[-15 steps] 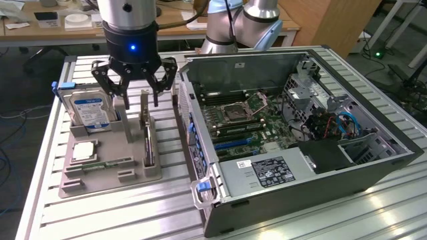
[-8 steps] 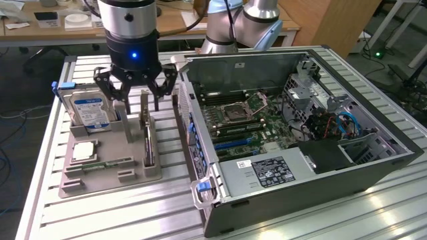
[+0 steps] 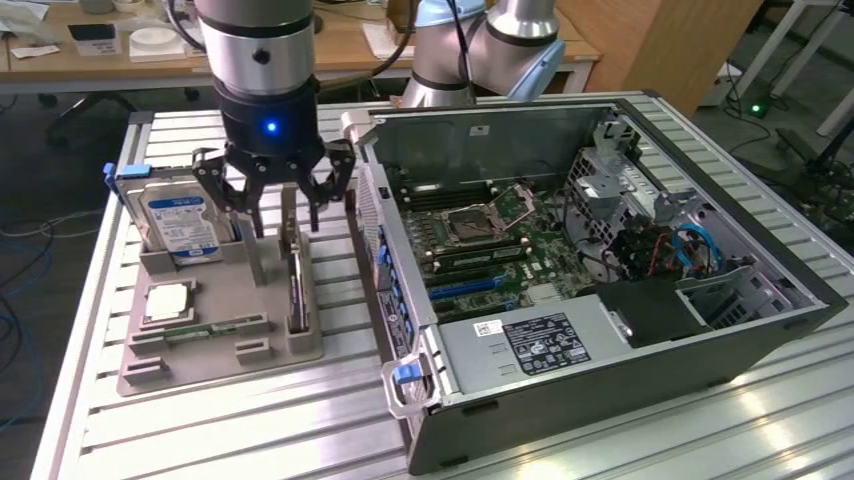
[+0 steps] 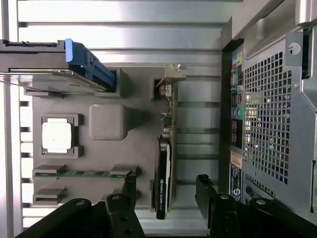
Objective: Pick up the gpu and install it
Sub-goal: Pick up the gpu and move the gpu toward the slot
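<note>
The gpu (image 3: 295, 285) stands on its long edge in a slot of the grey holder tray (image 3: 214, 355). It is a thin green card with a black cooler (image 4: 163, 171) and a silver end bracket (image 4: 171, 74). My gripper (image 3: 276, 215) hangs open directly over it, just above its top edge. In the wrist view the gripper (image 4: 166, 191) has one black finger (image 4: 130, 186) on each side of the gpu's cooler end, with a gap on both sides. Nothing is held.
The tray also carries an upright hard drive (image 3: 180, 225) with a blue tab (image 4: 89, 64), a processor (image 3: 170, 300) and a memory stick (image 3: 214, 328). The opened computer case (image 3: 747, 330), its motherboard (image 3: 481, 240) exposed, lies close to the tray on the exterior view's right.
</note>
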